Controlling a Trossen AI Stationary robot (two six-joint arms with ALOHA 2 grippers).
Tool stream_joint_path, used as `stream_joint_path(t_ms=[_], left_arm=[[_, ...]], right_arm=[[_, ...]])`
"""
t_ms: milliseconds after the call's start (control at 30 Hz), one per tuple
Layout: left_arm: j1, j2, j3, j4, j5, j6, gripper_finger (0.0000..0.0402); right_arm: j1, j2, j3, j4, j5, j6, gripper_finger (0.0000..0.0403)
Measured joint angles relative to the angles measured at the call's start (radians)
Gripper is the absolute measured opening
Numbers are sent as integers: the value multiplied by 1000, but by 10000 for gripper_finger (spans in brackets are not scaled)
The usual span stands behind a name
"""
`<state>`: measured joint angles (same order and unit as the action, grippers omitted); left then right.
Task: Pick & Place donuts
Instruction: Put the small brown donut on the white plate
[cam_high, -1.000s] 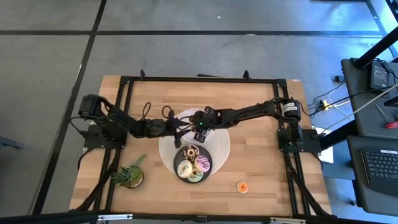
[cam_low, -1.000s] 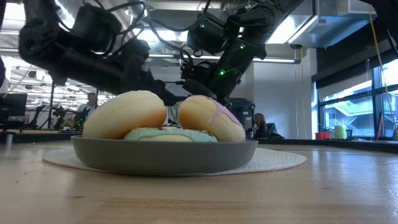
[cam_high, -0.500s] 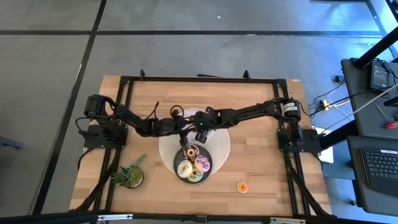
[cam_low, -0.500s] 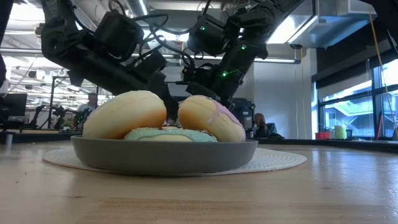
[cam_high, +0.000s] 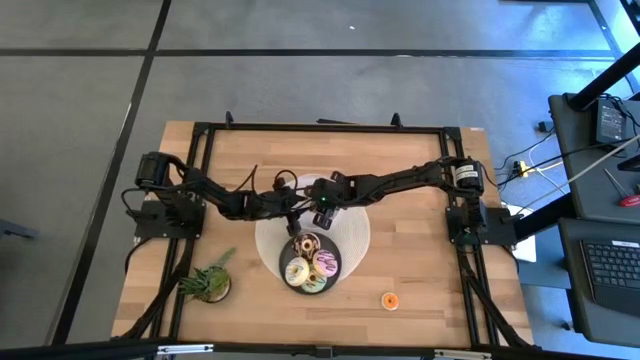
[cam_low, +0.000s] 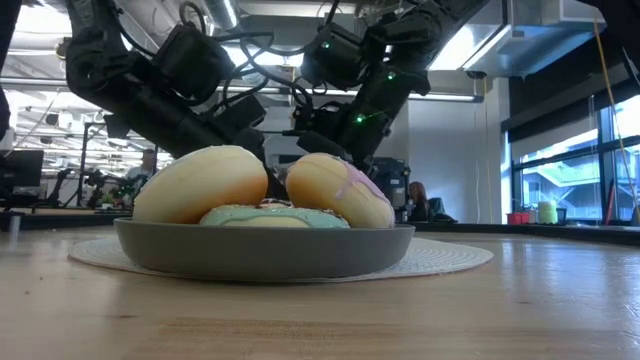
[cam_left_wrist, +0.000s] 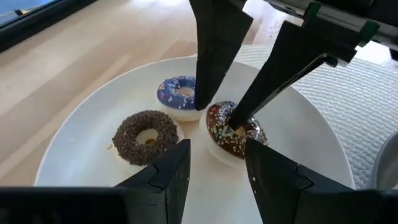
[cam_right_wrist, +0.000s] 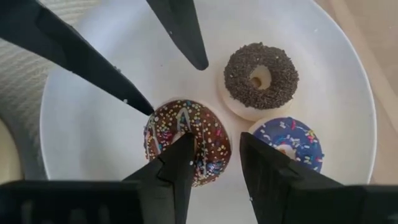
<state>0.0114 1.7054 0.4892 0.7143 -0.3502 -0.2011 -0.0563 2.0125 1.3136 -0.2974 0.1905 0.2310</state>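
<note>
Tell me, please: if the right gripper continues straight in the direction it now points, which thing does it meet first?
Most likely the chocolate-iced donut with coloured sprinkles on the white plate. The right gripper stands over it, jaws open, one apparently at its hole. How far above it cannot be told.

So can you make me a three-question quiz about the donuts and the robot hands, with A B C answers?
1. Where is the tiny orange donut? A on the bare table B on the white plate C in the plant pot
2. How many donuts lie on the white plate? A one B three C six
3. The right gripper is: A open over the chocolate sprinkled donut B carrying a plate C out of sight

Answers: 1 A, it sits alone on the wood. 2 B, chocolate sprinkled, dark crumbed and blue. 3 A, its fingers stand apart above it.
</note>
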Motion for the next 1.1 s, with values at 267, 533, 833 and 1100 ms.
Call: stream_joint_path(t_ms=[267,533,833,1100], left_arm=[[0,0,0,1,-39,-27,152],[0,0,0,-16,-46,-52,148],[17,2,0,-17,-41,-81,151],[17,3,0,-19,-39,-92,150]], right_arm=[[0,0,0,17,0,-1,131],[0,0,0,22,1,-2,131],[0,0,0,22,2,-1,131],[0,0,0,22,1,2,131]])
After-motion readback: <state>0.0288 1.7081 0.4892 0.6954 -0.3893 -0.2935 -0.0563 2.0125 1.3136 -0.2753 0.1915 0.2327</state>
